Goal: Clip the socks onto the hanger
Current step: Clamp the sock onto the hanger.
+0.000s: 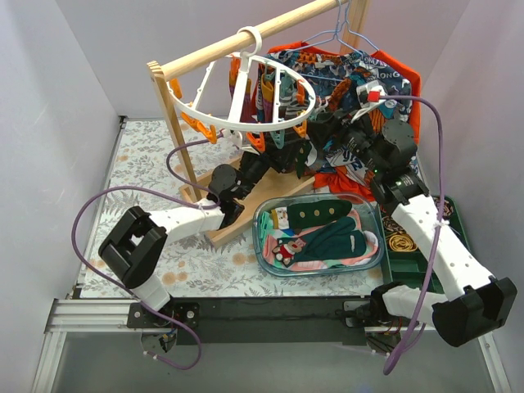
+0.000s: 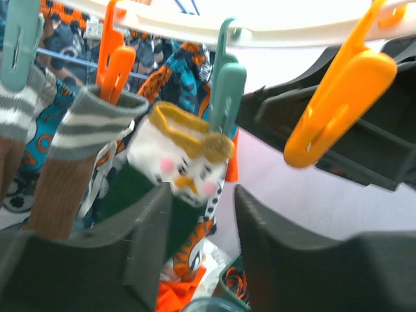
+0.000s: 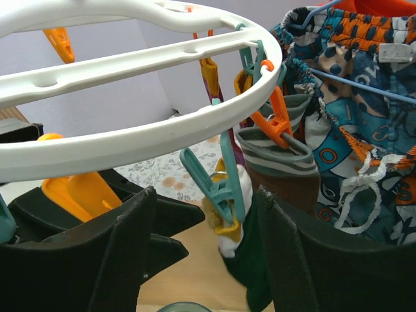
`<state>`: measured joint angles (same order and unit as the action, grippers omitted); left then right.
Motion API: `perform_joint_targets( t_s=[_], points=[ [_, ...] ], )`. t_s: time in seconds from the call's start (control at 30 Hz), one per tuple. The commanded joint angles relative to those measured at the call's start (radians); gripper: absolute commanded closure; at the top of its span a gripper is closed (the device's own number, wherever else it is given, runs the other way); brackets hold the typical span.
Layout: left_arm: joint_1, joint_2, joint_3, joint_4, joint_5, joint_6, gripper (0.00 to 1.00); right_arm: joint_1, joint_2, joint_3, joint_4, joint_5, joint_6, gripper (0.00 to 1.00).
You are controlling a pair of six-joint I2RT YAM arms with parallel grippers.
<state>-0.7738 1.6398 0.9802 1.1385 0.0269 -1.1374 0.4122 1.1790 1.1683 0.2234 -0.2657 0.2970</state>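
The white ring hanger (image 1: 205,117) hangs from the wooden rail. In both wrist views a teal peg (image 3: 224,185) on the hanger rim (image 3: 130,143) pinches a dark green sock with a white snowman face (image 2: 182,162). My left gripper (image 2: 201,221) is open below it, the sock's green part lying against the left finger (image 2: 149,240). My right gripper (image 3: 208,214) is open with its fingers on either side of the peg and sock (image 3: 250,260). Two brown socks with grey stripes (image 2: 78,149) hang from neighbouring pegs. A dotted green sock (image 1: 315,214) and a teal sock (image 1: 340,241) lie in the container.
The clear container (image 1: 266,254) sits on the table in front of the rack's wooden base. A patterned orange-blue shirt (image 1: 344,74) hangs behind on a wire hanger. A green tray (image 1: 401,246) stands at the right. Orange pegs (image 2: 338,97) dangle close to my left gripper.
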Motion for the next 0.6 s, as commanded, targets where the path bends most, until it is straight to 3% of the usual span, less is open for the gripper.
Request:
perform_joint_targets(
  t_s=[0.0, 0.37, 0.57],
  points=[
    [0.002, -0.097, -0.037, -0.040, 0.002, 0.018, 0.51, -0.007, -0.067, -0.018, -0.045, 0.045, -0.058, 0.29],
    [-0.004, -0.288, -0.182, -0.212, -0.015, 0.001, 0.34, -0.007, -0.225, 0.008, -0.300, 0.056, -0.147, 0.31],
    [-0.018, -0.434, -0.184, -0.531, -0.105, 0.008, 0.27, -0.007, -0.217, 0.109, -0.364, -0.058, -0.156, 0.32]
  ],
)
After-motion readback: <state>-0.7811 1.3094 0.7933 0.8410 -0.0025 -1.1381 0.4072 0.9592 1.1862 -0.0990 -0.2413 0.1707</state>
